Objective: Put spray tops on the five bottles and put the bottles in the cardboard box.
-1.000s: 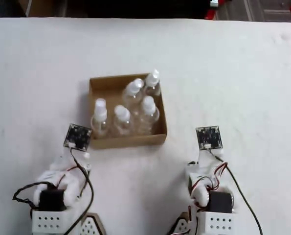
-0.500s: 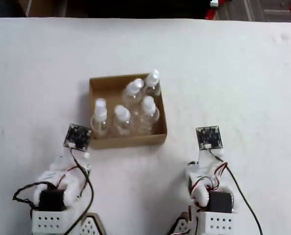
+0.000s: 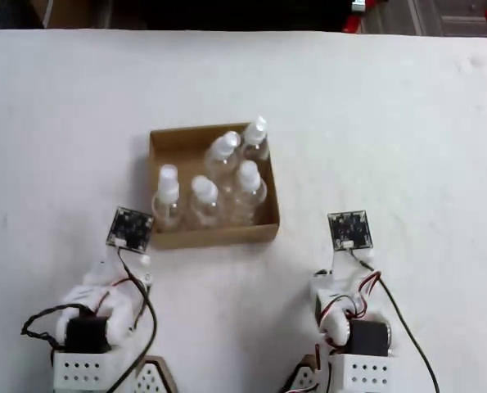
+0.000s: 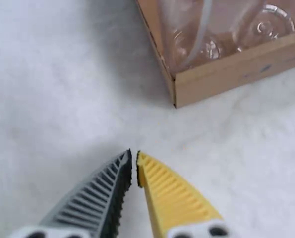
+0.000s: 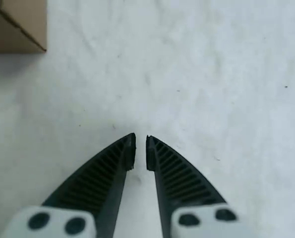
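Observation:
The cardboard box sits on the white table a little left of centre, and several clear bottles with white spray tops stand inside it. Its near corner and some clear bottle bases show in the left wrist view. My left gripper is shut with nothing in it, low over the table just short of that corner. My right gripper is shut and empty over bare table, with a corner of the box off to one side. Both arms rest folded near the table's front edge, the left arm and the right arm.
The white table spreads wide around the box on all sides. A dark room edge runs along the back of the table. Cables trail from both arms near the front.

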